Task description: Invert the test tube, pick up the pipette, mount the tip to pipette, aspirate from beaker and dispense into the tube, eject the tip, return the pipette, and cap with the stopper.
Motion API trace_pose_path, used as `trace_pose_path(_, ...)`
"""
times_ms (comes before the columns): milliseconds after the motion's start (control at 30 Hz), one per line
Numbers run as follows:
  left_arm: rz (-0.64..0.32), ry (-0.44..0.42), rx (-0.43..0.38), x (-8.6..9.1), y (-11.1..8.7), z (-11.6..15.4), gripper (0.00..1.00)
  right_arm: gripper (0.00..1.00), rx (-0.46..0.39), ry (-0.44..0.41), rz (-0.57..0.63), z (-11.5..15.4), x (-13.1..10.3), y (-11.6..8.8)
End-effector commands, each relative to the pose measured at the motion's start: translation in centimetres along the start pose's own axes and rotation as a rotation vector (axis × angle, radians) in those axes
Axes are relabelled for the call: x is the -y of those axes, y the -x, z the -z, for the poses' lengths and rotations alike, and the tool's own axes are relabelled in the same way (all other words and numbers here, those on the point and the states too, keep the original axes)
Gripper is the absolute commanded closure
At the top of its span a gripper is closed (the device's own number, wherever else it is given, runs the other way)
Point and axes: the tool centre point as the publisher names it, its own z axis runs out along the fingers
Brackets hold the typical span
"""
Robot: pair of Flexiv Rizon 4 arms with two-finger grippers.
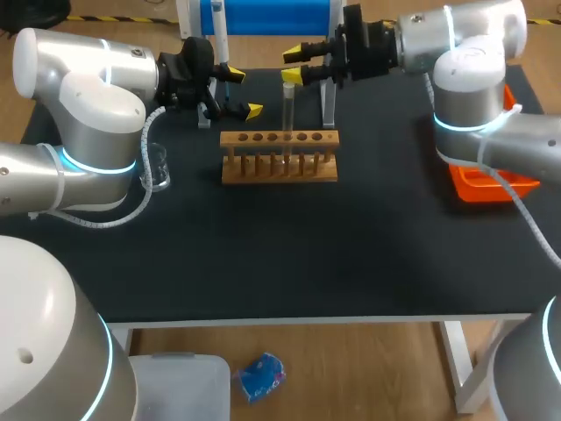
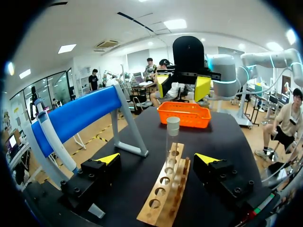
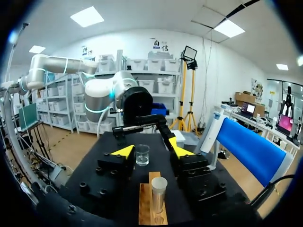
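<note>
Black tabletop (image 1: 307, 254): test tube (image 1: 287, 114) upright in rack (image 1: 279, 158). Glass, judged light, slick, fragile; grip upper shaft gently. Left wide, right half closed: left pincer (image 1: 244, 93) at tube's 9 o'clock, right pincer (image 1: 293, 66) at 12.

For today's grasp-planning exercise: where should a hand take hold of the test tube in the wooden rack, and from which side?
I'd grip the test tube by its upper length, above the rack, coming in level from the side of the right hand. It stands upright, lower part seated in a hole.
</note>
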Motion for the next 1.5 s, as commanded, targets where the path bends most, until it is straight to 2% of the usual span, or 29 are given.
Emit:
trace_pose_path(33,-0.001,-0.002,0.001,-0.1,0.0,0.0,0.0,1.0,-0.02,0.061,-0.005,-0.3,0.9,0.3)
trace_pose_path(600,-0.001,-0.002,0.001,-0.1,0.0,0.0,0.0,1.0,-0.038,0.095,-0.029,-1.0,1.9,0.6)
trace_pose_path(1500,-0.001,-0.002,0.001,-0.1,0.0,0.0,0.0,1.0,-0.028,0.113,-0.085,-1.3,4.8,0.0)
